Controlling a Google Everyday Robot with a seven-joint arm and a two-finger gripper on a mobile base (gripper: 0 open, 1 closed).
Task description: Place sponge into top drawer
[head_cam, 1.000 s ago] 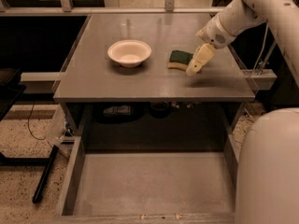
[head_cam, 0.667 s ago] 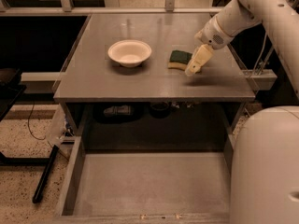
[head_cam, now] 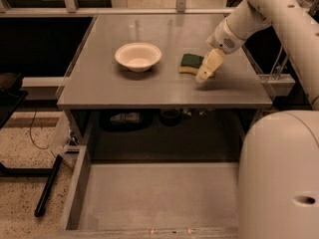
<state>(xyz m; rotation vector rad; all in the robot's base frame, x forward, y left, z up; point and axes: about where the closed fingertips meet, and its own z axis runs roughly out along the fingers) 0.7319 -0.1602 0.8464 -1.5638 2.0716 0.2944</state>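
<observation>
The sponge (head_cam: pixel 190 63), dark green on top with a yellow layer beneath, lies flat on the grey tabletop (head_cam: pixel 164 91), right of centre. My gripper (head_cam: pixel 205 73) reaches down from the upper right and sits at the sponge's right edge, with its pale tips low over the table. The top drawer (head_cam: pixel 159 198) is pulled out below the table's front edge, a wide shallow grey tray with a bare floor.
A white round bowl (head_cam: pixel 138 56) stands on the table left of the sponge. My white arm and base (head_cam: pixel 279 173) fill the right side beside the drawer. Dark items lie on the shelf (head_cam: pixel 149 118) under the tabletop. A black bar (head_cam: pixel 47 188) lies on the floor at left.
The gripper has shifted slightly left and down, closer to the sponge's right edge. The sponge and the bowl have not moved.
</observation>
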